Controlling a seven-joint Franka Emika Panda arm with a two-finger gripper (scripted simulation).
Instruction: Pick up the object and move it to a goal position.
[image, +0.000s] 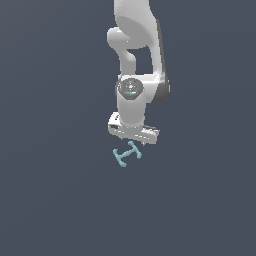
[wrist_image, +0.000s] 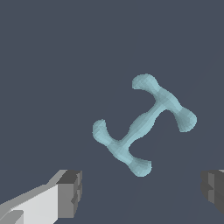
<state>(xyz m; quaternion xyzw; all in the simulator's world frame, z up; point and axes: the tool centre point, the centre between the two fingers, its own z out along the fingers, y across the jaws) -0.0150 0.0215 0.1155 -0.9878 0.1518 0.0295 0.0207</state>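
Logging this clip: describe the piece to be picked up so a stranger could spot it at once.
Find the white robot arm hanging over the plain dark floor. Just below its gripper, whose jaws stand apart, lies the object, untouched. It is the only coloured thing: a small light-teal H-shape.

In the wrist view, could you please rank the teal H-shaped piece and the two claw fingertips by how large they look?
1. Teal H-shaped piece, clearly the largest.
2. Fingertip with the pale finger body attached.
3. Fingertip at the opposite edge, cropped by the frame, so its lower rank is unsure; both sit nearer the camera.
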